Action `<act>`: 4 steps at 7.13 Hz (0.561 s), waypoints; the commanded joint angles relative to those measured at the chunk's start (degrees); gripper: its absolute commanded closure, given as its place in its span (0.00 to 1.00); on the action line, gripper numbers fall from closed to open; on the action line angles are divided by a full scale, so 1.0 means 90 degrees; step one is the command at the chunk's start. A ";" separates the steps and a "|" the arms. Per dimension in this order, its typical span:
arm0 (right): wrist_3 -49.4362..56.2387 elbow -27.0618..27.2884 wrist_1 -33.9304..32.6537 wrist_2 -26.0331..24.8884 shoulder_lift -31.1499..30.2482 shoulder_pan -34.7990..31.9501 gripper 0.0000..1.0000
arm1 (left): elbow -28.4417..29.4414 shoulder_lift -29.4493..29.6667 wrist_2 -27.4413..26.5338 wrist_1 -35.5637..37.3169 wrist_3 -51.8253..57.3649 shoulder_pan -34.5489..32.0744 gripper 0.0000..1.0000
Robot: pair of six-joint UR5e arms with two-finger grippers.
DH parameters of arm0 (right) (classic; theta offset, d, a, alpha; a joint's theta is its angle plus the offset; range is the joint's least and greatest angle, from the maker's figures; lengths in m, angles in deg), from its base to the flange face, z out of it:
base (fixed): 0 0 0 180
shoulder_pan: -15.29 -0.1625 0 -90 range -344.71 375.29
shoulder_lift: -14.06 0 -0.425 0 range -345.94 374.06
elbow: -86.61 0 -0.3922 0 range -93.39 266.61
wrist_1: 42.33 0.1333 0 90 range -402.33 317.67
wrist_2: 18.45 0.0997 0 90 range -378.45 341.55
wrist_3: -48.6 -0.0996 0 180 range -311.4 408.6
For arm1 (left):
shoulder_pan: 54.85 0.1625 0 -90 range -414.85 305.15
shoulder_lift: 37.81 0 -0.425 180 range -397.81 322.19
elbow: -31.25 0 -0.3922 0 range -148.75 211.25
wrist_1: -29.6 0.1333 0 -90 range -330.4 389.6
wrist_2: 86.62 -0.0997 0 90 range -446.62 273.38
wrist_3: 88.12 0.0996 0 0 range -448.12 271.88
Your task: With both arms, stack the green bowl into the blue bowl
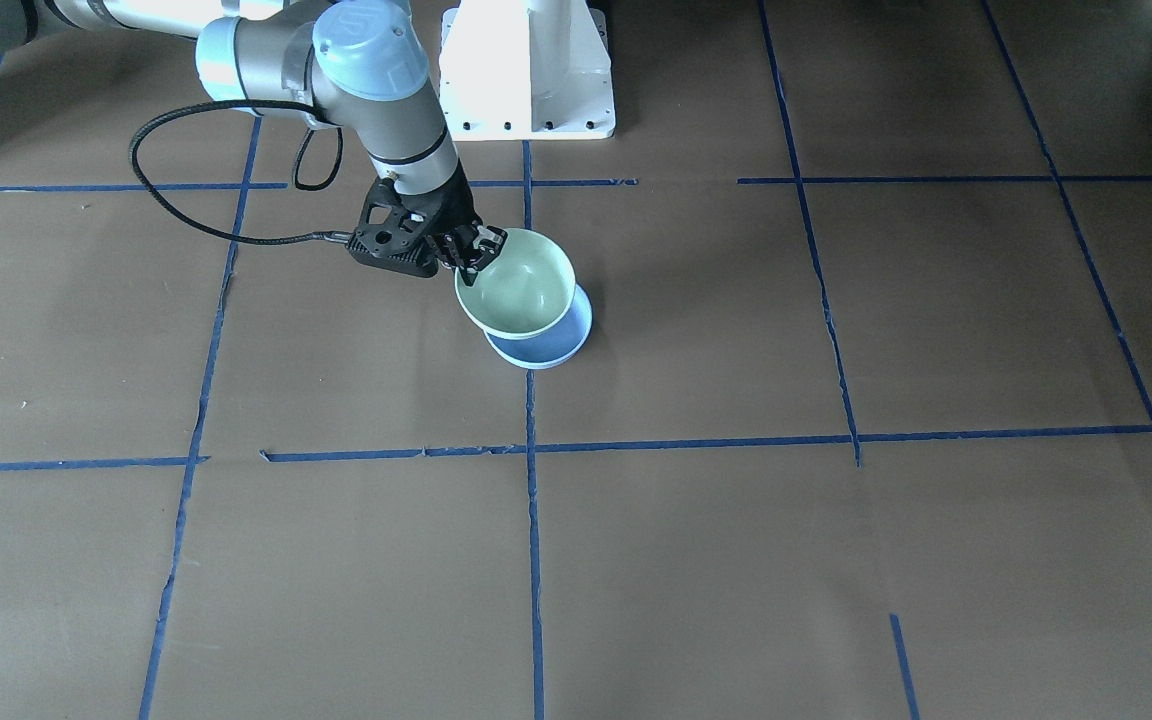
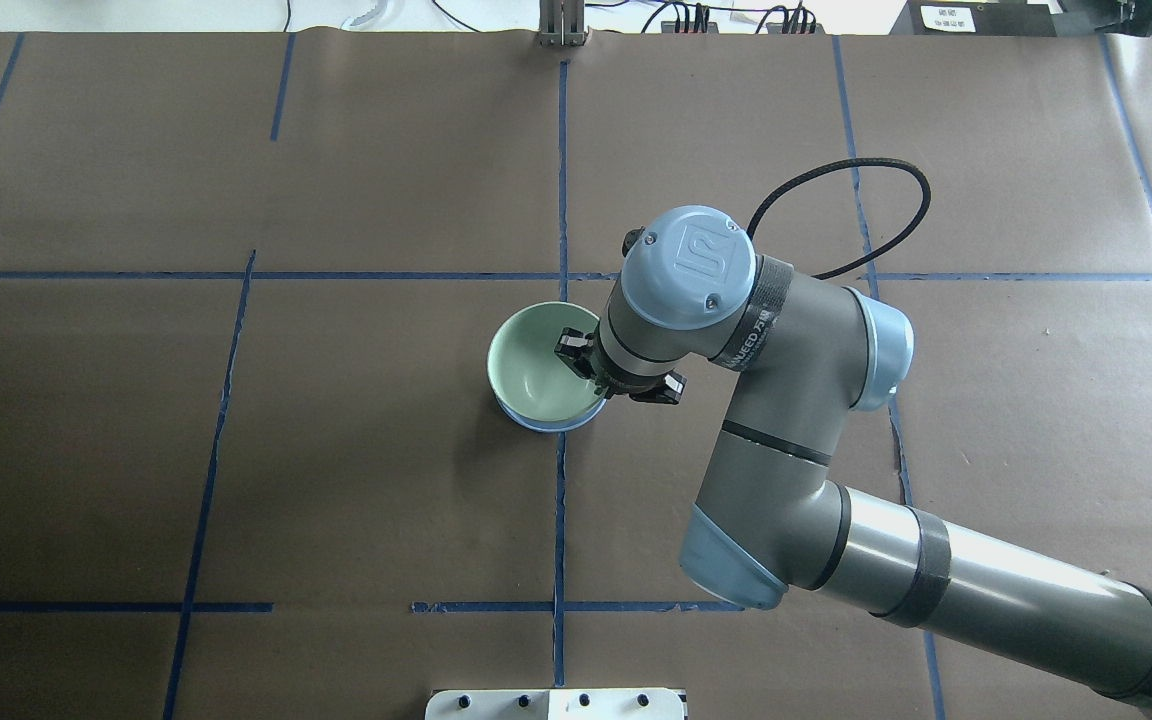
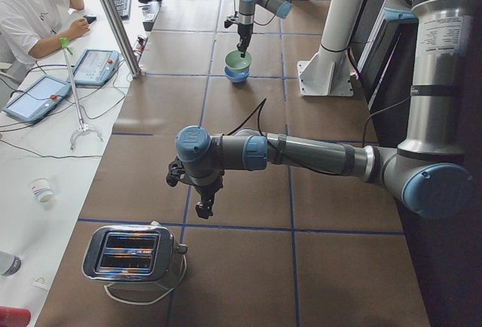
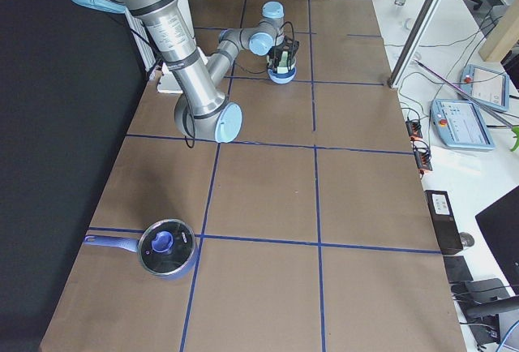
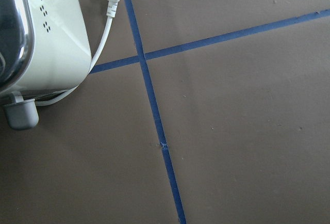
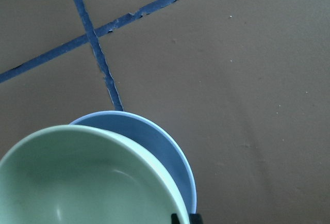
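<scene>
The right gripper (image 1: 473, 252) sits left of centre in the front-facing view, its fingers closed onto the near-left rim of the green bowl (image 1: 521, 285), one finger inside the bowl and the other outside the wall. The bowl extends from the gripper toward the lower right of that frame, mouth up and slightly tilted. Directly under it is the blue bowl (image 1: 551, 340), which shows only as a crescent along the green bowl's lower right edge. The green bowl sits partly down in it and off-centre. Whether its bottom rests on the blue one cannot be told. In the right wrist view the green bowl fills the lower left and the blue rim curves just beyond it.

The blue bowl stands on the brown worktop (image 1: 736, 330), over a vertical blue tape line (image 1: 533, 520), below the white pedestal base (image 1: 526, 70) at the top of the frame.

The left gripper (image 3: 203, 208) hangs low in the exterior left view, just above a chrome toaster (image 3: 135, 255) and well apart from the bowls. How far it is open cannot be told.
</scene>
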 commanded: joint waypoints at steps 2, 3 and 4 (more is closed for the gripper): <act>-0.0020 -0.0233 0.0013 -0.0265 0.0121 0.0060 0.92 | 0.0003 -0.0010 -0.0003 0.0000 0.0000 0.0000 0.00; -0.0030 -0.0244 0.0013 -0.0275 0.0121 0.0069 0.88 | -0.0006 -0.0010 -0.0003 0.0000 0.0000 0.0000 0.00; -0.0011 -0.0282 0.0023 -0.0265 0.0130 0.0079 0.63 | 0.0003 -0.0010 -0.0003 0.0000 0.0000 0.0000 0.00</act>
